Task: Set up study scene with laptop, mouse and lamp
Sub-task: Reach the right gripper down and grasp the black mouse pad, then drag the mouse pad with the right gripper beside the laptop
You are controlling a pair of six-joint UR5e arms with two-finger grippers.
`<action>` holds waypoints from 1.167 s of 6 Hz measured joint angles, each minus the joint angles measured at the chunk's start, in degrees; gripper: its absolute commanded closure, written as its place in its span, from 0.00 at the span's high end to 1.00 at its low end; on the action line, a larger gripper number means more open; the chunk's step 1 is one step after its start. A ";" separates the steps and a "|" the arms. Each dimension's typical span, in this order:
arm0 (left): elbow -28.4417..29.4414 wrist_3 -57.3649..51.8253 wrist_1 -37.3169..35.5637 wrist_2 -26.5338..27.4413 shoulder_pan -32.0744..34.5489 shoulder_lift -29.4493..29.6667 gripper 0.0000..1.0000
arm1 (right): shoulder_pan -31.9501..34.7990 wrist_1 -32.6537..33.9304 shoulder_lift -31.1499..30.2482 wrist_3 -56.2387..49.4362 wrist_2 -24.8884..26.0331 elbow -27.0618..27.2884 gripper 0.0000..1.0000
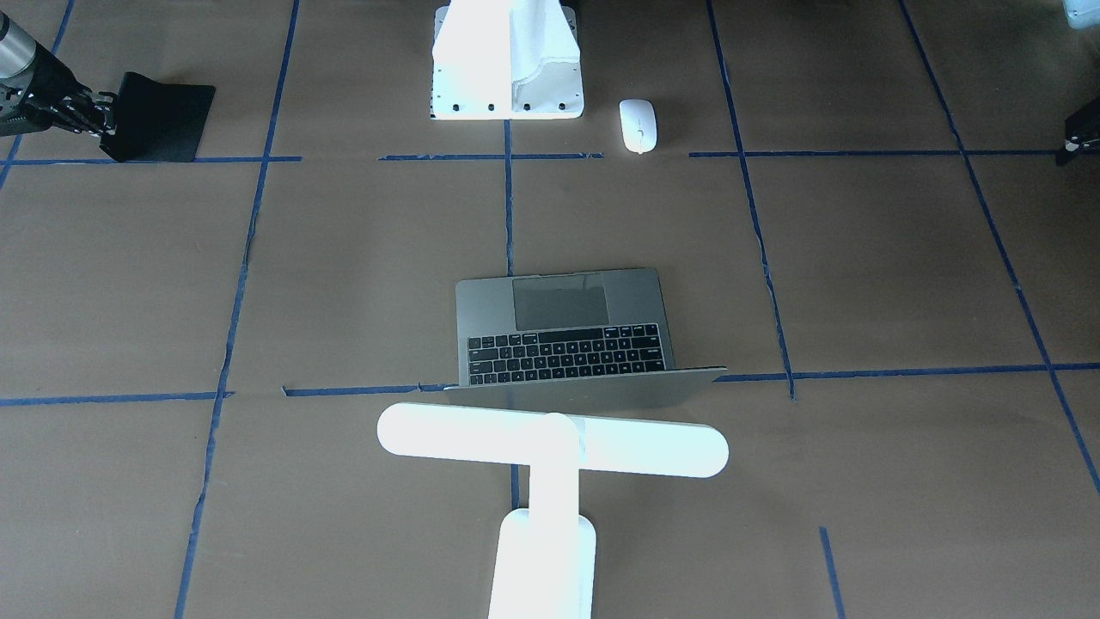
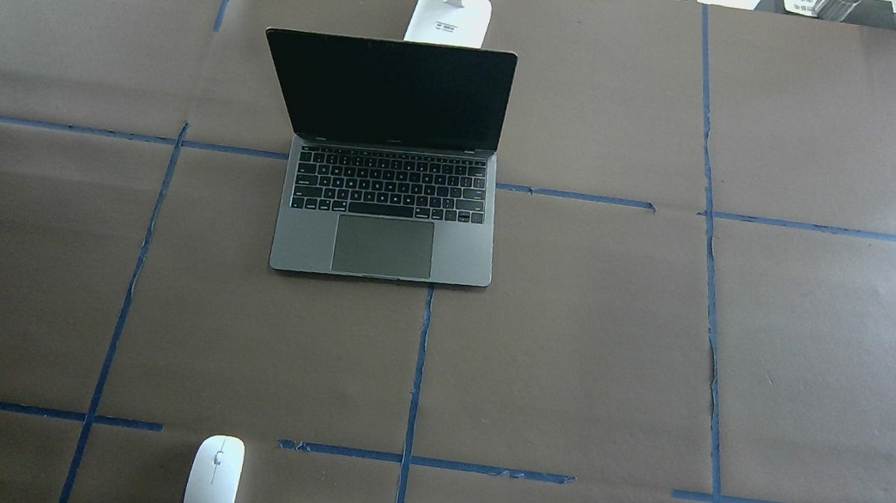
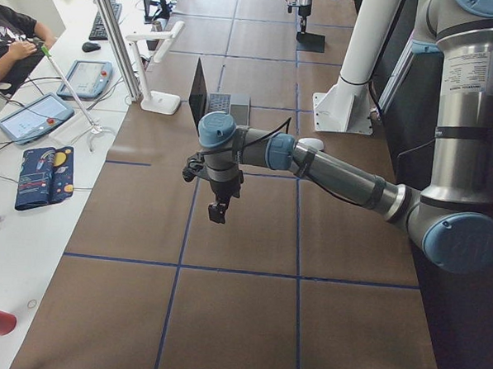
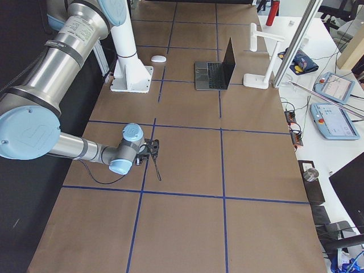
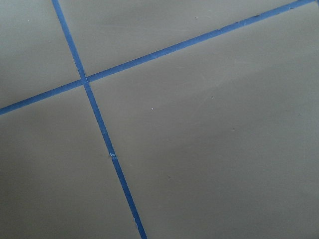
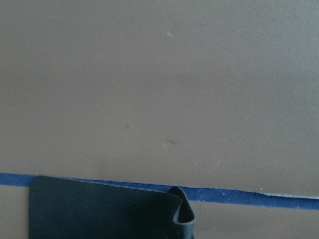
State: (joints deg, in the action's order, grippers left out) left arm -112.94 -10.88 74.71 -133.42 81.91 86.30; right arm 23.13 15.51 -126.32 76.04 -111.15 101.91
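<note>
Front view: right gripper (image 1: 105, 114) clamped on raised edge of black mat (image 1: 163, 120); mouse (image 1: 638, 125) well apart at 3 o'clock.
Overhead: laptop (image 2: 386, 230) screen dark, unseen from front; lamp (image 2: 449, 16) at its 12 o'clock.
Left side: left gripper (image 3: 218, 214) above table (image 3: 239, 316); opening cannot be told.

Grey laptop (image 2: 385, 235) open, screen dark; white lamp (image 1: 550, 447) upright just behind lid; white mouse (image 2: 213, 482) flat, well apart.

brown table (image 2: 574, 346), blue tape grid (image 2: 418, 369)

Brown paper (image 6: 159, 89), blue tape line (image 6: 259, 195) low across it, black mat (image 6: 99, 211) at bottom edge, corner curled up
</note>
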 measured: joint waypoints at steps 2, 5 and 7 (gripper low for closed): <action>0.02 0.10 0.00 0.00 0.00 -0.07 1.00 | 2.03 -0.44 1.15 5.96 -0.74 3.48 0.00; 0.01 0.40 0.00 -0.37 0.00 -0.02 1.00 | 10.38 -0.33 8.84 7.34 -3.24 4.65 0.00; 0.00 0.56 0.00 -1.64 -0.03 0.00 1.00 | 12.18 2.92 16.72 7.61 -3.30 4.18 0.00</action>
State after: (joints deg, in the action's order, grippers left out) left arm -112.94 -10.31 74.71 -135.06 81.88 86.30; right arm 35.31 18.43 -109.59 83.65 -114.45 106.09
